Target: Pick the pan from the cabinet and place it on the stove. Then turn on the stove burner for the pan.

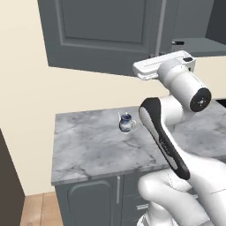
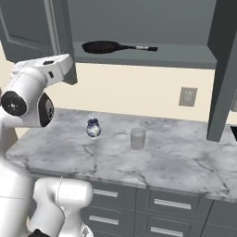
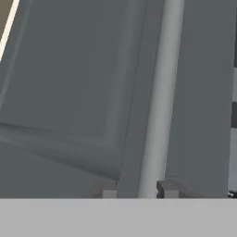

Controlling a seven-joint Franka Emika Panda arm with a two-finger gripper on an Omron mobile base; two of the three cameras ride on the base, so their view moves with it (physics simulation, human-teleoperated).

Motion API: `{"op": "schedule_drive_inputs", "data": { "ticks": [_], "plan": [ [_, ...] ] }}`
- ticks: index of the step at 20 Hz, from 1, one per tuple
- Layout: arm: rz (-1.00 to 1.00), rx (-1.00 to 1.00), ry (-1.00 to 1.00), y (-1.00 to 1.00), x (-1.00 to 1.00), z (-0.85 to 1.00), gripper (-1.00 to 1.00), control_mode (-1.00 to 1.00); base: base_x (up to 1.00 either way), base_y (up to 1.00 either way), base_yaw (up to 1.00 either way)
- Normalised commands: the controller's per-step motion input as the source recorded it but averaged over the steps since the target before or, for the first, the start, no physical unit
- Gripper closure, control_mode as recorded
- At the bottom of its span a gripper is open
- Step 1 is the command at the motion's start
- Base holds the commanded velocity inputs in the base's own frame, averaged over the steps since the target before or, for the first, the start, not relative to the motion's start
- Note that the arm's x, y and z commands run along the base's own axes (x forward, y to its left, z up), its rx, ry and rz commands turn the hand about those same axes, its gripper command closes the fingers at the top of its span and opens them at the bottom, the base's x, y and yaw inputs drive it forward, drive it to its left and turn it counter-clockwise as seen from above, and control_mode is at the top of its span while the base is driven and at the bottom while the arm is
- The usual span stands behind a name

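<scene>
With the cabinet door (image 3: 83, 92) swung open, the hand (image 3: 137, 189) straddles its bar handle (image 3: 159, 92), jaws slightly parted. Next: back off and reach the pan (image 2: 104, 46) on the inner shelf (image 2: 185, 56).

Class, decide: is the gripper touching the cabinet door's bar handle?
Cannot tell. In the hand view the gripper straddles the bar handle, a fingertip on each side, but the blur hides whether either presses the bar.
</scene>
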Motion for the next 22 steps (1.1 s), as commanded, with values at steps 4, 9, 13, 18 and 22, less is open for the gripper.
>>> {"op": "schedule_drive_inputs", "data": {
  "ticks": [4, 9, 13, 18, 22],
  "plan": [
    [0.00, 0.00, 0.00, 0.36, -0.94, -0.09, -1.00, -1.00, 0.00, 0.00, 0.00],
    [0.00, 0.00, 0.00, 0.14, -0.71, -0.02, -1.00, -1.00, 0.00, 0.00, 0.00],
    [0.00, 0.08, 0.00, -0.25, -0.63, 0.04, -1.00, -1.00, 0.00, 0.00, 0.00],
    [0.01, 0.16, 0.00, -0.64, -0.48, 0.17, -1.00, -1.00, 0.00, 0.00, 0.00],
    [0.07, 0.17, 0.03, -0.73, -0.29, 0.18, -1.00, -1.00, 0.00, 0.00, 0.00]
  ]
}}
